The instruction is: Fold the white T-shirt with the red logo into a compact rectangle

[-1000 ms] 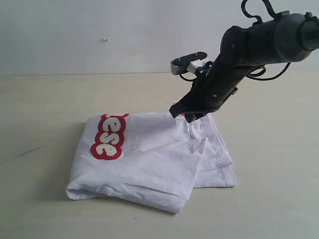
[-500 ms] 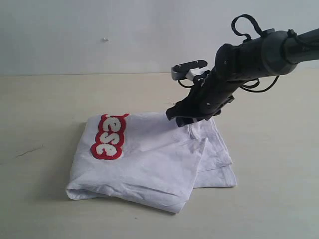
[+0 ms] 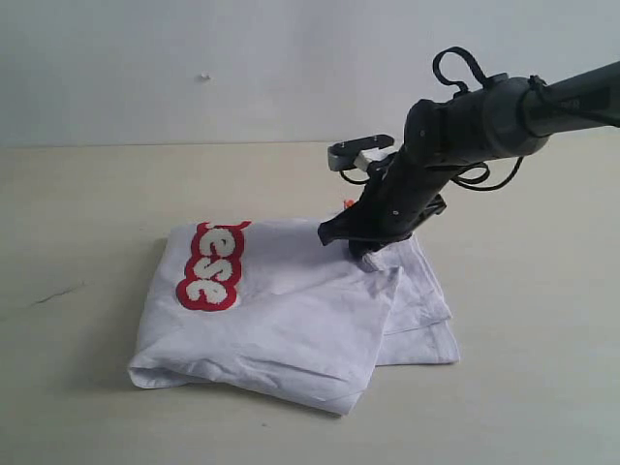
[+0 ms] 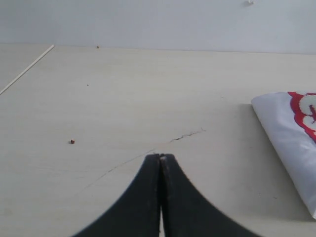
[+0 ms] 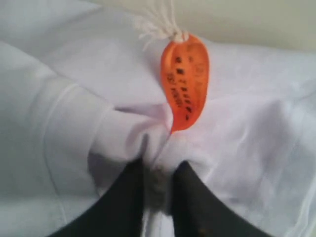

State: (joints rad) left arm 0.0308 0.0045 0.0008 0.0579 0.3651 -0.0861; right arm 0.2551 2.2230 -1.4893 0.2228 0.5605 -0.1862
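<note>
1. On the pale table (image 3: pixel 77 194), the white T-shirt (image 3: pixel 291 310) lies folded in a rough rectangle. Its long side runs left to right across the exterior view, and looser layers stick out at the right end.
2. The red logo (image 3: pixel 211 266) faces up near the left end, its band running crosswise to that long side. Only the letters "ese" show.
3. The right gripper (image 3: pixel 360 250) is down on the shirt's far right part, away from the logo. Only the right wrist view shows its fingers pinching a bunched ridge of white cloth.
4. The left gripper (image 4: pixel 161 160) appears only in the left wrist view. Its tips are pressed together on nothing, over bare table, apart from the shirt's logo end.
5. An orange tag (image 5: pixel 185 79) lies just beyond the pinch, its print too blurred to read.
</note>
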